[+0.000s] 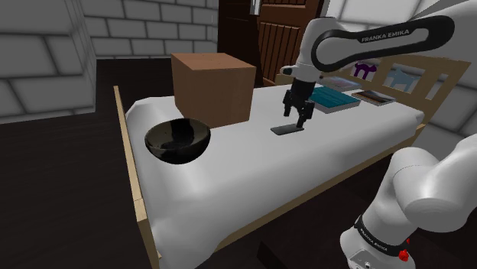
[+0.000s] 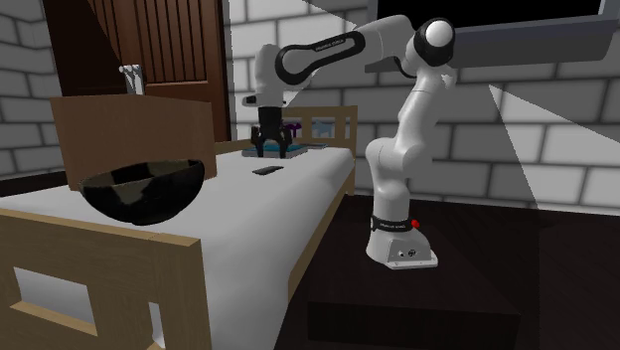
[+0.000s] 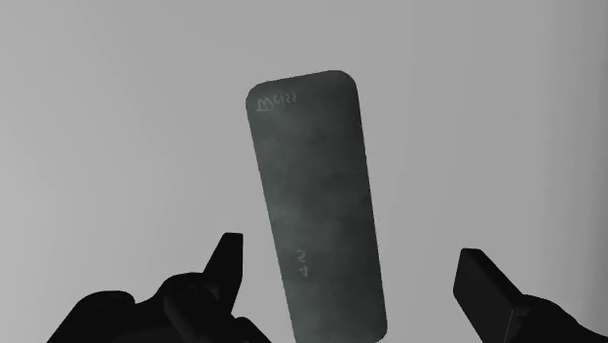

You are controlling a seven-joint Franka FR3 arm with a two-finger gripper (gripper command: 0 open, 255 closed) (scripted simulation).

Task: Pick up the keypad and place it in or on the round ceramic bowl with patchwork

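The keypad (image 1: 287, 129) is a flat dark grey slab lying on the white bed (image 1: 252, 160); it also shows as a small dark slab (image 2: 266, 170) and fills the middle of the wrist view as a long slab (image 3: 319, 200) with faint white marks. My black gripper (image 1: 300, 120) hangs just above it, open, its fingers (image 3: 226, 265) standing apart on either side of the keypad's near end without touching it. The bowl (image 1: 177, 140) is glossy black and round, sitting near the bed's corner at the shoulder view's left, and it is large in the second exterior view (image 2: 142, 189).
A brown box (image 1: 212, 88) stands on the bed between bowl and gripper. Books (image 1: 333, 98) and pictures (image 1: 375, 96) lie by the wooden headboard (image 1: 428, 80). A wooden bed frame (image 1: 130, 168) edges the mattress. My own white arm base (image 1: 413, 206) stands beside the bed.
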